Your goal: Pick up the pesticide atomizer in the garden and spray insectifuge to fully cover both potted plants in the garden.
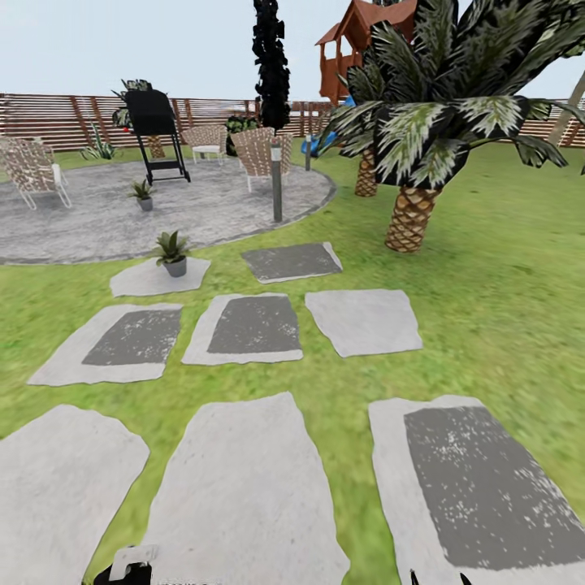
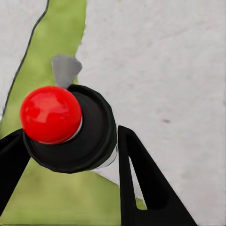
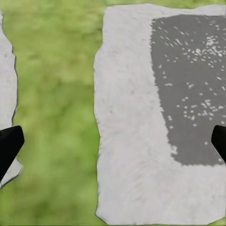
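Over on the left, the left end effector (image 2: 70,155) has its two black fingers (image 2: 141,183) clamped on the pesticide atomizer (image 2: 70,129), red top (image 2: 51,114) up, hanging over lawn (image 2: 47,197) and pale stepping stone (image 2: 165,70). Up ahead, one potted plant (image 1: 173,252) sits on a small stone just off the round patio (image 1: 97,219), the other potted plant (image 1: 143,194) out on the paving itself, with the big palm (image 1: 410,215) off to the right. And on the right, the right end effector (image 3: 113,141) is spread wide, empty, above a dark-patched stone (image 3: 141,141).
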Robot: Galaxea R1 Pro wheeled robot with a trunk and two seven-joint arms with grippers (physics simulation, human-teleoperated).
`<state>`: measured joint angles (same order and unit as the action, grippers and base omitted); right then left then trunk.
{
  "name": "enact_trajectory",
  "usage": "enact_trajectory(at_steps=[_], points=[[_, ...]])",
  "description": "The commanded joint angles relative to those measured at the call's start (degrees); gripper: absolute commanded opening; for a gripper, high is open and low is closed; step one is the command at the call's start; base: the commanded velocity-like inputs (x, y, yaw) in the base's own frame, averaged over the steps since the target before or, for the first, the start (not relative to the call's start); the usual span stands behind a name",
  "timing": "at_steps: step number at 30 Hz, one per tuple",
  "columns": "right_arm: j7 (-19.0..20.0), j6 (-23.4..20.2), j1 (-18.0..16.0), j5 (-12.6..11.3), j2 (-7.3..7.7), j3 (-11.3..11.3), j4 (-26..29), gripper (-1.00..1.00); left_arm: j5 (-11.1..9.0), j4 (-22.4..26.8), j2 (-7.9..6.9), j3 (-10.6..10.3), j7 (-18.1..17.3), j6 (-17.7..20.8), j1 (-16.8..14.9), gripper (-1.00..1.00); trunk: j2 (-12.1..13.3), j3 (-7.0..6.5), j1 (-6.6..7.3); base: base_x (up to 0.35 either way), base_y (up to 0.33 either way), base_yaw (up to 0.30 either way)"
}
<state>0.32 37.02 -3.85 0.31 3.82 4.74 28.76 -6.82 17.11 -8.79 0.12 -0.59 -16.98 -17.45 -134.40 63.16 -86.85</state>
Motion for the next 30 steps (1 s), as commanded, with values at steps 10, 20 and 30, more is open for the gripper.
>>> enact_trajectory(at_steps=[10,20,30], points=[[0.03,0.16,-0.01,0.05,0.01,0.09,-0.02,1.00,-0.39,-0.06,0.00,-0.03,-0.10,-0.16,-0.04,-1.00,-0.02,-0.46,0.01,0.000,0.000,0.239],[0.03,0.16,-0.01,0.05,0.02,0.09,-0.02,1.00,-0.39,-0.06,0.09,-0.03,-0.20,-0.16,-0.04,-1.00,-0.02,-0.94,0.01,0.000,0.000,0.241],[0.03,0.16,-0.01,0.05,0.01,0.09,-0.02,1.00,-0.39,-0.06,0.18,-0.11,-0.20,-0.16,-0.05,-1.00,-0.02,-1.44,0.01,0.000,0.000,0.241]])
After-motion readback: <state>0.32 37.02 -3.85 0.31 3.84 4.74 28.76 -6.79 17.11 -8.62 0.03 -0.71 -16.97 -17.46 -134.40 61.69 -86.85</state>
